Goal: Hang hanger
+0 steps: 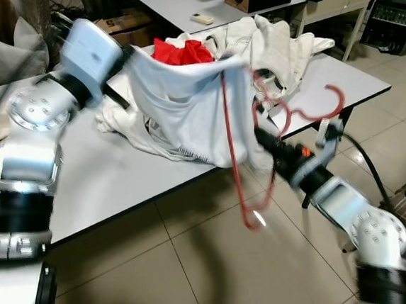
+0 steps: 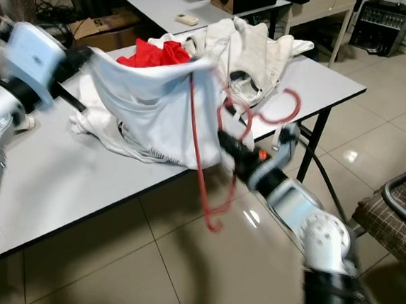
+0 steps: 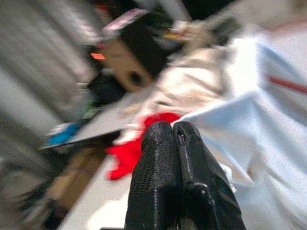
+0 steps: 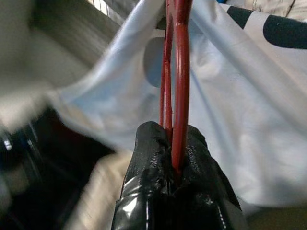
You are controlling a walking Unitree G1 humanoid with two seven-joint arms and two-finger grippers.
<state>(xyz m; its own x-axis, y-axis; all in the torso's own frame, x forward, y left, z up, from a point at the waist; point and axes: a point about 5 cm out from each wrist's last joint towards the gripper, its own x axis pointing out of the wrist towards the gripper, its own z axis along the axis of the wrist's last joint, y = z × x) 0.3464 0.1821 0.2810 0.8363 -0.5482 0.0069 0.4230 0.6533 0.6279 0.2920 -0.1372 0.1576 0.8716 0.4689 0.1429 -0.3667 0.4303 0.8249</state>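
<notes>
Right gripper (image 4: 173,143) is clamped on the red hanger (image 1: 241,170), wire pinched between the fingers; the hanger sits at the table's (image 1: 119,173) front edge, its hook (image 1: 327,105) curling up toward the robot's right, one long wire side dropping below table height, the rest against or inside the shirt (image 1: 185,111). Left gripper (image 3: 173,143) has its fingers pressed together on the shirt's left edge, holding the cloth up over the clothes pile (image 1: 265,47). Can't tell whether the hanger is properly through the neck or just tangled in the fabric. Risks, my read: the grip is on thin wire near one end, so the hanger can pivot or slip if the shirt drags on it. The left pinch looks shallow, at the fabric edge only; extra tension could pull the cloth free and drop the shirt back on the pile. The low loop could snag the table edge on any lift. Heavy motion blur, so alignment is hard to judge.
</notes>
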